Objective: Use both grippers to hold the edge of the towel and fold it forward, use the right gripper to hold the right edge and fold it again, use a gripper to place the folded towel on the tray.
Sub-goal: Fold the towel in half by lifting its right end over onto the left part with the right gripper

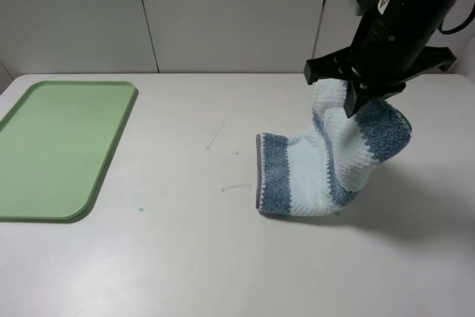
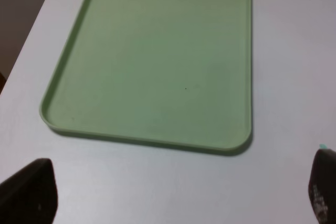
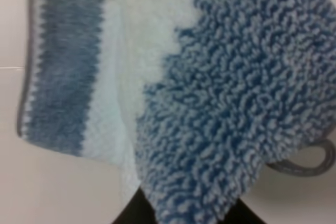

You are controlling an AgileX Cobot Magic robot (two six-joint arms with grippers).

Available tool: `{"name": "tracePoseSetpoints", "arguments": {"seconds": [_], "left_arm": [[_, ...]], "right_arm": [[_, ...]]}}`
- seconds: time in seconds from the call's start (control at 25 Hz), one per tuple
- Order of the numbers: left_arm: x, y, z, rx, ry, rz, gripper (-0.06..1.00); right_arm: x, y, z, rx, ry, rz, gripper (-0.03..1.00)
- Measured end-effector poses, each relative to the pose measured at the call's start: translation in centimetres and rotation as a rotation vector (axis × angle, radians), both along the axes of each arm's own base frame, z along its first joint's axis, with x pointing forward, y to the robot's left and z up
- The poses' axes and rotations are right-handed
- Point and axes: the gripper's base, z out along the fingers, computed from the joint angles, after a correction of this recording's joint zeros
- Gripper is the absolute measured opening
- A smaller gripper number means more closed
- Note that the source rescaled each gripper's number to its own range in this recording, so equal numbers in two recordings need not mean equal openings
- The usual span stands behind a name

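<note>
No readable text, number or brand is showing in any of the views. A small pale sticker (image 1: 384,2) is sitting on the black right arm (image 1: 415,5) in the high view, but whatever is printed on it is coming through too small and blurred to make out.
</note>
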Motion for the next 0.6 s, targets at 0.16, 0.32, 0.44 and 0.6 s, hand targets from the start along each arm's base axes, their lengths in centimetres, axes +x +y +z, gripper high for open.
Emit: {"name": "tracePoseSetpoints", "arguments": {"seconds": [0.16,0.32,0.44,0.6], "left_arm": [[0.0,0.0,0.0,0.0,0.0,0.0,0.95],[0.0,0.0,0.0,0.0,0.0,0.0,0.95],[0.0,0.0,0.0,0.0,0.0,0.0,0.95],[0.0,0.0,0.0,0.0,0.0,0.0,0.95]], "right_arm": [[0.1,1.5,-1.2,0.0,0.012,0.043,0.07],[0.1,3.1,-2.6,-0.005,0.024,0.083,0.07],[0.2,3.6,-3.5,-0.01,0.042,0.09,0.07],[0.4,3.7,-3.8,-0.013,0.038,0.091,0.07]]}}
